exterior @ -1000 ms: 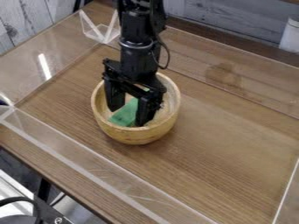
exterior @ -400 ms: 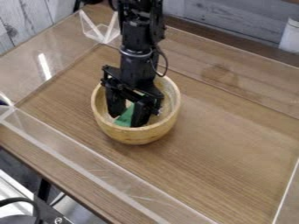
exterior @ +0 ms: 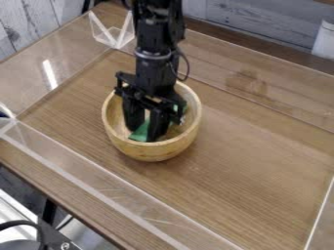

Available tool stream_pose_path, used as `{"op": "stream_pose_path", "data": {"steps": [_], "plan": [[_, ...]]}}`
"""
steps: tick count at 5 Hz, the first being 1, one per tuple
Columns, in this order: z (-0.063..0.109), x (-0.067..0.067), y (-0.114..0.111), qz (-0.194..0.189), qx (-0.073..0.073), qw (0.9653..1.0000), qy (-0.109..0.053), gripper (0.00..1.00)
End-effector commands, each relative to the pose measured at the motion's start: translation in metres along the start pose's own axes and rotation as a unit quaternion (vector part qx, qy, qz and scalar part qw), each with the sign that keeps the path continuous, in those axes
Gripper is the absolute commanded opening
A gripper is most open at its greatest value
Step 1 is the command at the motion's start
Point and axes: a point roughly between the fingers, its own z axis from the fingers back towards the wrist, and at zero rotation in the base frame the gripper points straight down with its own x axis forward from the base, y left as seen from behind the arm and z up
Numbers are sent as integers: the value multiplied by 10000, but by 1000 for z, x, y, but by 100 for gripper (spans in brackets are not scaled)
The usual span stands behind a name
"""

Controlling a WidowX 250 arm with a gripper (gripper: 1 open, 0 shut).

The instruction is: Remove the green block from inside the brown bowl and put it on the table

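The brown bowl sits left of centre on the table. My gripper reaches straight down into it from the black arm above. The green block lies inside the bowl, a strip of bright green showing between the black fingers. The jaws have drawn in against the block's sides and stand shut on it. The fingers hide most of the block, which is still low inside the bowl.
Low clear acrylic walls edge the tabletop on the near and left sides. A clear acrylic stand is at the back, behind the arm. Bare wood spreads to the right of the bowl.
The jaws, wide open around the block a second ago, have narrowed onto it. The arm has shifted slightly and sunk a little into the bowl.
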Motion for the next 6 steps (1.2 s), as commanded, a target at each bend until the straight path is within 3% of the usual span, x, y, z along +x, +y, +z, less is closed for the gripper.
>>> {"op": "stream_pose_path", "data": {"steps": [1, 2, 6], "plan": [[45, 9, 4, 56, 13, 9979, -639, 0], [72, 16, 0, 87, -71, 9958, -906, 0], [32, 20, 5, 42, -28, 9979, -642, 0]]}}
